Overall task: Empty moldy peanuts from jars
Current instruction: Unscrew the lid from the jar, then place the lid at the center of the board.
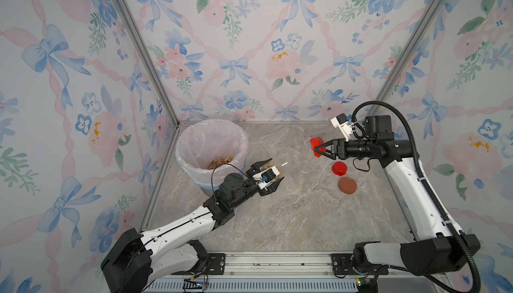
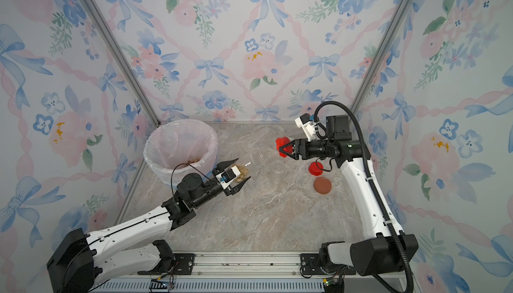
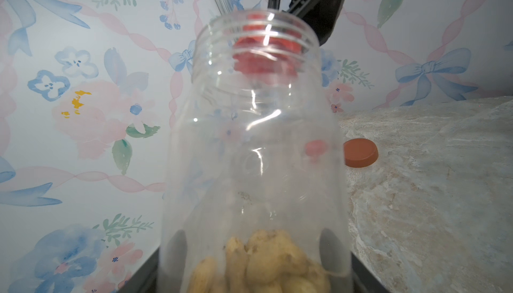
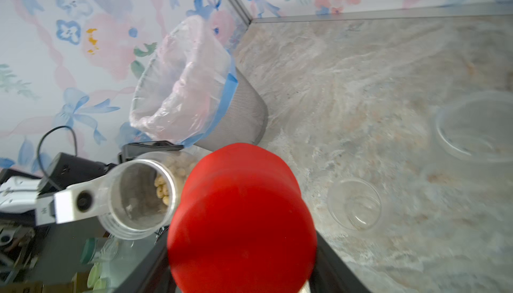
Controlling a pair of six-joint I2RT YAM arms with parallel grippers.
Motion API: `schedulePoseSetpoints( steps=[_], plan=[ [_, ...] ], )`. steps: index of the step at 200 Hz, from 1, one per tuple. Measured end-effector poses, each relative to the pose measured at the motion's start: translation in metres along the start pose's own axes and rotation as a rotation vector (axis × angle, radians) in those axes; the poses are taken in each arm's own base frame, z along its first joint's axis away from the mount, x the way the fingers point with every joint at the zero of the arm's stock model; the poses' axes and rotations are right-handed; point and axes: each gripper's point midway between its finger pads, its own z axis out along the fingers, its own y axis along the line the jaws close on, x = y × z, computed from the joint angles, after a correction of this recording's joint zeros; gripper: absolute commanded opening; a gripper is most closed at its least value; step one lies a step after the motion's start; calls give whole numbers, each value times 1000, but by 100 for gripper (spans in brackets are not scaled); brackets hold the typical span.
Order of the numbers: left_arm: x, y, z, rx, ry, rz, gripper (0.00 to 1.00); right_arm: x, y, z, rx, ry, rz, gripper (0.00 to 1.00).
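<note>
- The front half of the worktop (image 1: 277,222), between the two arm bases, is bare: plenty of room to sweep across.
- The bin (image 1: 194,138) fills the back left corner, near both walls, with a strip of bare worktop behind it.
- The left end effector (image 1: 277,169), gripping the peanut jar (image 1: 290,161), crowds the bin's right side.
- An empty jar (image 1: 306,166) stands between that jar's mouth and the loose red lid (image 1: 339,168).
- The brown lid (image 1: 347,185) lies just beside the red one; both are low.
- The right end effector (image 1: 317,150), clamped on the held red lid (image 1: 316,143), hangs over the back right.
</note>
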Motion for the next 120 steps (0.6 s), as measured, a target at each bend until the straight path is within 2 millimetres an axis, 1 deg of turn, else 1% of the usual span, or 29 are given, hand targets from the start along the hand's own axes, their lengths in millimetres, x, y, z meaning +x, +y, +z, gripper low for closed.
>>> schedulePoseSetpoints(
  steps=[19, 34, 57, 77, 94, 120],
  plan=[
    [-1, 0, 0, -1, -1, 0, 12, 18, -24, -6, 116, -16, 87, 53],
    [-1, 0, 0, -1, -1, 0, 12, 39, -46, -10, 203, -21, 177, 53],
    [-1, 0, 0, -1, -1, 0, 12, 76, -77, -5, 313, 20, 312, 53],
    [-1, 0, 0, 0, -2, 0, 12, 104, -97, 0, 387, 72, 394, 53],
    [-1, 0, 0, 0, -2, -1, 13, 119, -110, 1, 443, 97, 437, 54],
    [-1, 0, 0, -1, -1, -4, 13, 129, -128, 4, 518, 131, 479, 53]
  ],
)
